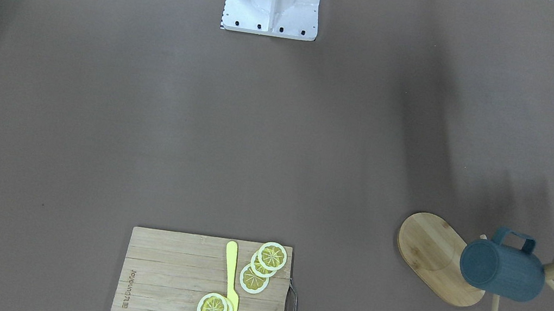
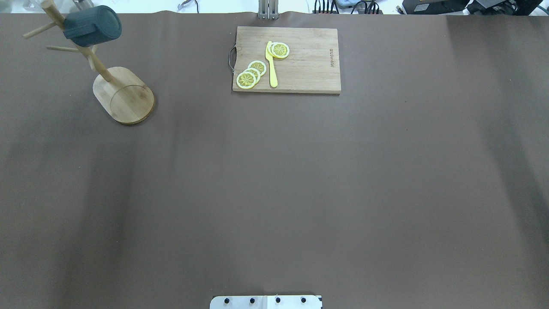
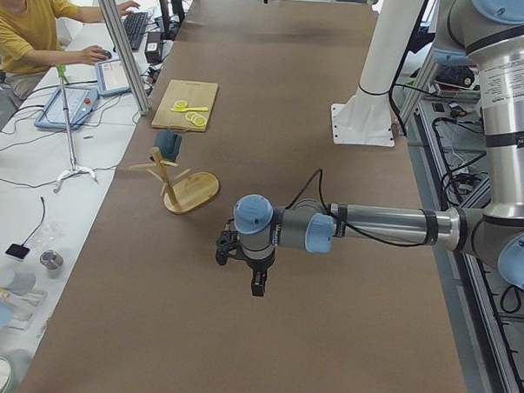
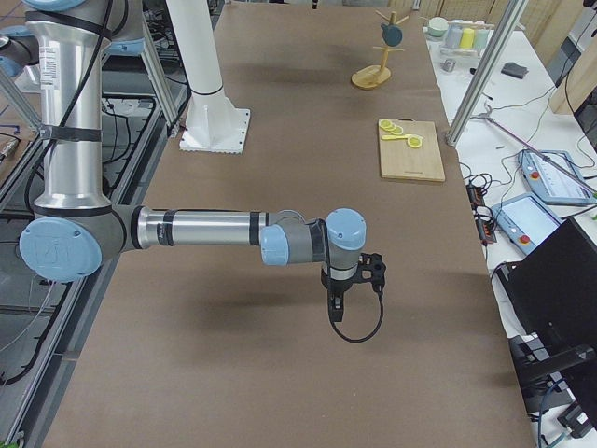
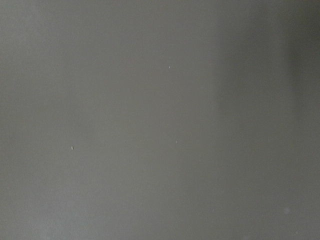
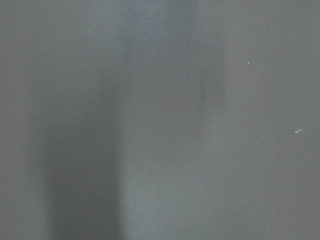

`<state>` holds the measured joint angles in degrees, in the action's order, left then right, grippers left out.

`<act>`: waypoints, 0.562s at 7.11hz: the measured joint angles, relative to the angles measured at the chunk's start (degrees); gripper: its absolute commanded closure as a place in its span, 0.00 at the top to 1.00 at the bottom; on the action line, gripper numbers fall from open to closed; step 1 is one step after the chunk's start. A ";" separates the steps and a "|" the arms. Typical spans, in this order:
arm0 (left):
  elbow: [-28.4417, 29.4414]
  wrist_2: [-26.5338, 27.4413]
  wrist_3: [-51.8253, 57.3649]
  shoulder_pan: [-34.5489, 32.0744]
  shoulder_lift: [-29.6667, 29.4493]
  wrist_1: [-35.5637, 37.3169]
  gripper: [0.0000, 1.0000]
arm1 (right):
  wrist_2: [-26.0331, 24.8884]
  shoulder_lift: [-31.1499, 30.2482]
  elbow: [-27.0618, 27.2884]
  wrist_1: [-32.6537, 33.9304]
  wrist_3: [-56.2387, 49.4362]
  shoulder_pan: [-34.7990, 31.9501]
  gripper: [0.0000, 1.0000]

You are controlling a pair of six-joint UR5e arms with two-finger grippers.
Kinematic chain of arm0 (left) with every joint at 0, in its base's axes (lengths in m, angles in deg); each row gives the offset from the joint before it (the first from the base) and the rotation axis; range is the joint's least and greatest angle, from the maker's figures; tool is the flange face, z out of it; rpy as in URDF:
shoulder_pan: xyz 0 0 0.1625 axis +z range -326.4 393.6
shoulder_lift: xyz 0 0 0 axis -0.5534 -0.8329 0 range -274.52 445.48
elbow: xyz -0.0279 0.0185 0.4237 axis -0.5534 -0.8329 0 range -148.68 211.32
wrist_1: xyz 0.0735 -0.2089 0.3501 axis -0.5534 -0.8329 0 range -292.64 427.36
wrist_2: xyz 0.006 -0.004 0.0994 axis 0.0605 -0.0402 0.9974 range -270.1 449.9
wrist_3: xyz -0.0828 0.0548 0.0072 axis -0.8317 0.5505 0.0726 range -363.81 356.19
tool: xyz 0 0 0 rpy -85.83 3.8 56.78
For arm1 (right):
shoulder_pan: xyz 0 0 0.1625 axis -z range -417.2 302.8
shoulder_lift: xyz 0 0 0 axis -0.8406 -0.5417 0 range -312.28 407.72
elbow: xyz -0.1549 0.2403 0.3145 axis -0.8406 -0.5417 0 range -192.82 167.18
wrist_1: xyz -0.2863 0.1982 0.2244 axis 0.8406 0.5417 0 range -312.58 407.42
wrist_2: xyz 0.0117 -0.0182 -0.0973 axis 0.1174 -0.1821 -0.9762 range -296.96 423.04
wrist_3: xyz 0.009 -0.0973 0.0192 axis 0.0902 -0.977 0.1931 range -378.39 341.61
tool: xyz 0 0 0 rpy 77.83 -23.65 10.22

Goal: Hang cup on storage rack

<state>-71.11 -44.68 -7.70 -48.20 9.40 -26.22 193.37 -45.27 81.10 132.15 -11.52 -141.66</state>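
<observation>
The cup (image 1: 502, 270) is hanging on its side from the storage rack (image 1: 427, 249), its handle (image 1: 517, 239) sticking out free, at the table's far corner on the robot's left. It is looking rigid, smooth and chip-prone, likely light; the handle or rim would be giving the surest hold. The left gripper (image 3: 256, 285) and right gripper (image 4: 336, 308) are hovering well apart from it, and whether either is spread or closed cannot be told.
</observation>
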 measured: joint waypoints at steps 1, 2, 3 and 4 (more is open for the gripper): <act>-0.01 -0.07 -0.05 0.05 -0.10 0.10 0.98 | 0.01 -0.02 -0.01 0.00 0.03 0.00 1.00; 0.00 -0.29 -0.05 0.09 -0.25 0.12 0.98 | 0.01 -0.02 -0.04 0.00 0.03 0.00 1.00; 0.14 -0.44 -0.01 0.12 -0.46 0.08 0.98 | 0.01 -0.01 -0.04 0.00 0.06 0.00 1.00; 0.09 -0.49 0.01 0.13 -0.63 0.02 0.98 | 0.01 0.00 -0.03 0.00 0.07 0.00 1.00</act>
<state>-71.02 -45.17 -7.69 -48.06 8.77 -26.20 193.38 -45.27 81.07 132.15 -11.45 -141.66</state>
